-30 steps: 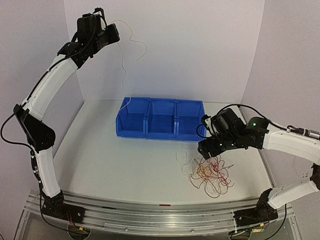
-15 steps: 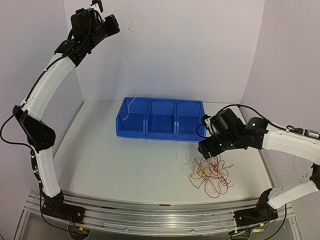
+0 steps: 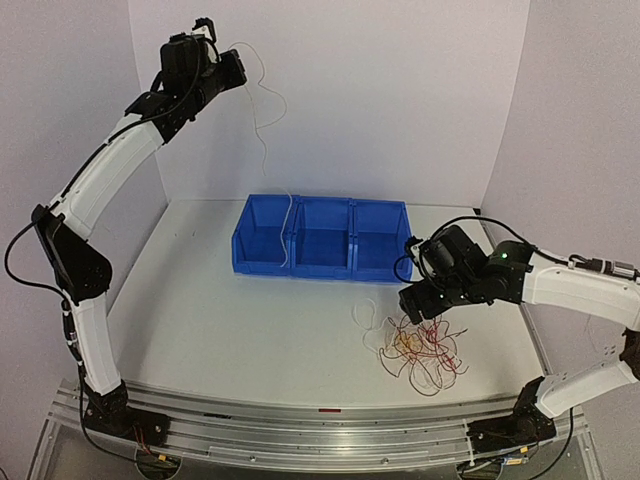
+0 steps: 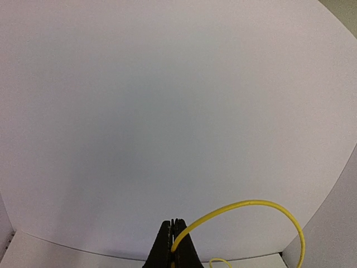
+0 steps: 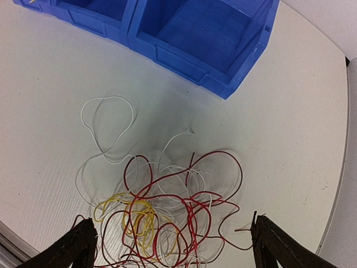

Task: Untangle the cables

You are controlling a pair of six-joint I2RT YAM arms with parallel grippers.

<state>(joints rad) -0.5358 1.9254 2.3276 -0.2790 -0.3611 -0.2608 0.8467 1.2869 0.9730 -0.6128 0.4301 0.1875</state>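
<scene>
Looping thinly in red, white and yellow, the tangle of cables (image 3: 420, 345) lies on the matte white bench (image 3: 200, 310), just in front of the right end of the moulded blue plastic three-compartment bin (image 3: 322, 237). Your right hand (image 5: 173, 245) hangs over that pile, fingers wide apart. High above the bin, your left hand (image 4: 173, 226) is pinched together on one yellow wire (image 4: 251, 204), which dangles down to the bin near its left divider. Plain pale lilac walls enclose the bench.
</scene>
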